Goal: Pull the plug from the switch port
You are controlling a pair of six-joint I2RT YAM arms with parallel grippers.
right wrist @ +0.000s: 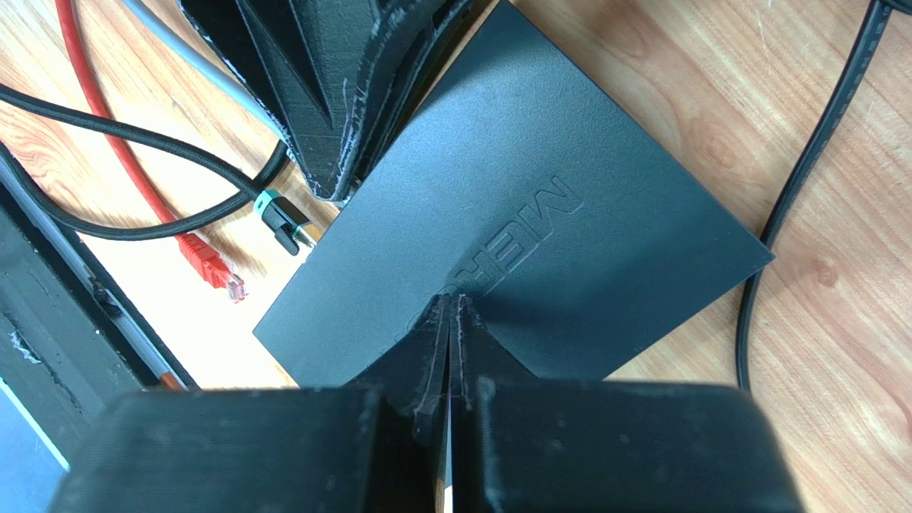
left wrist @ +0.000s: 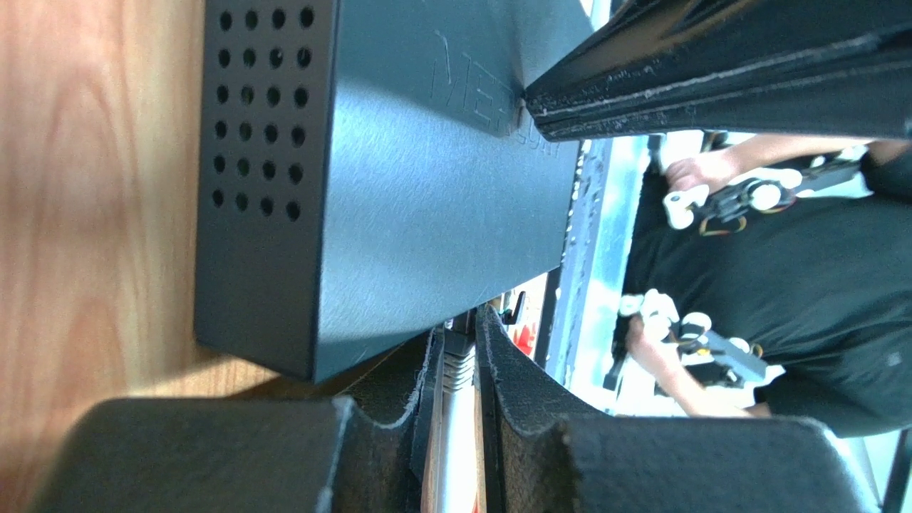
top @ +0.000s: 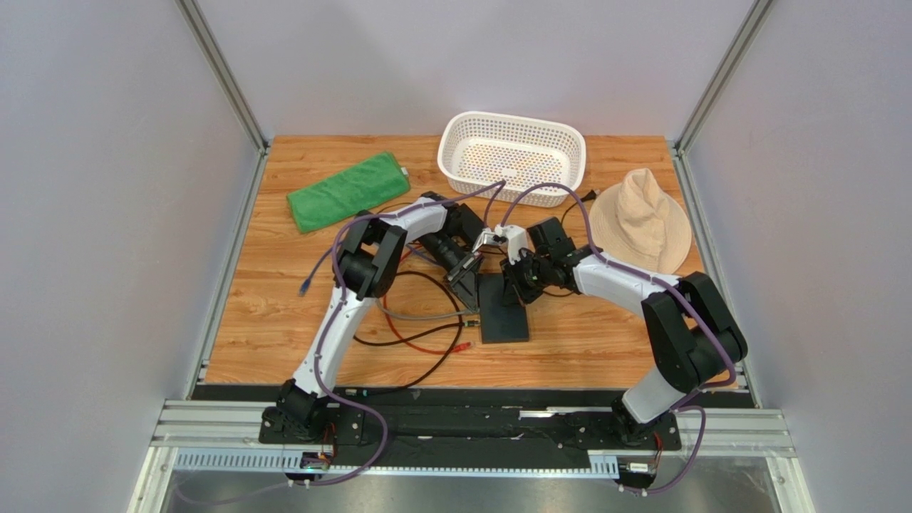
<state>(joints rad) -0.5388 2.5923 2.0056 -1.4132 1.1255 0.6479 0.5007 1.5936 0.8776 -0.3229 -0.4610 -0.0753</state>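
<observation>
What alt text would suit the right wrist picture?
The shut right pincer rests its tips on a flat black switch on a wooden table. The left pincer grips a grey cable at the switch's far edge; a red cable lies loose.

A green cloth (top: 348, 190) lies at the far left of the wooden bench (top: 599, 337). A white perforated basket (top: 512, 157) sits far centre and a tan hat (top: 642, 221) far right. A red plug (right wrist: 214, 269) lies loose near the middle.

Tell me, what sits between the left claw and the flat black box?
A grey cable, pinched in the left gripper, runs straight to the switch's edge; the left wrist view shows it.
</observation>
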